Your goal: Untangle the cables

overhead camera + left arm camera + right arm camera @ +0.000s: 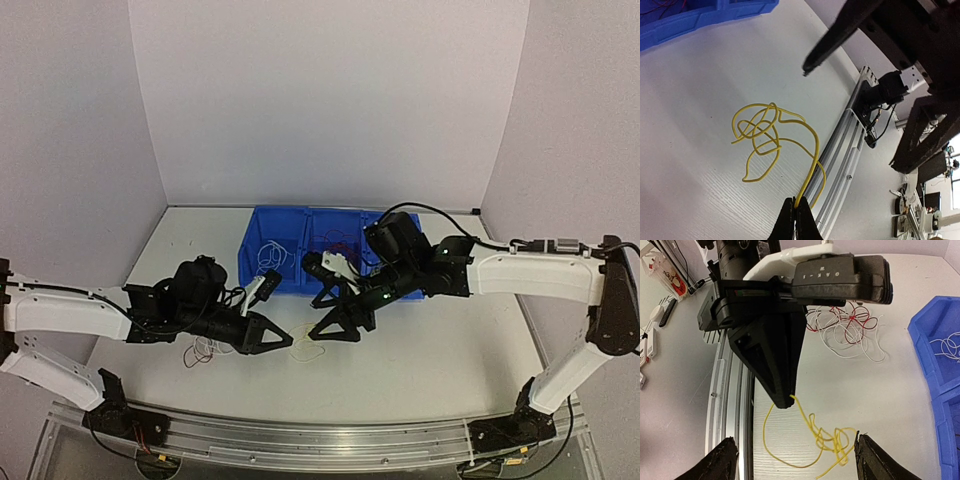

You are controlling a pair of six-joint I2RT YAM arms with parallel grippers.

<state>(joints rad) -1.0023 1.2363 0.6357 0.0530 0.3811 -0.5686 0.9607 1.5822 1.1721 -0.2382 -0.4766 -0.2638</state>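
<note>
our left gripper [795, 206] is clenched on one end of the yellow cable [762, 131], which comes out from between its tips. from there the cable runs to a loose knot of loops lying on the table [430, 350]. the right gripper [313, 319] hangs over that knot with its fingers spread wide, holding nothing.

we judge the task partly done. the yellow cable lies apart from the other wires, but its own loops are not yet pulled straight. beside the left arm sits a heap [842, 322] of red and white cables, wound through each other and untouched by either gripper. farther back, in the blue bins [292, 282], white cables [270, 255] lie in the left one and red cables [335, 240] in the one next to it, so some sorting looks finished.

by our count:
- grippers: two
- yellow cables: one
- mixed heaps: one, with strands too fine and crossed for us to number
- bins: two in plain view, and what may be a third behind the right arm, its contents hidden
</note>
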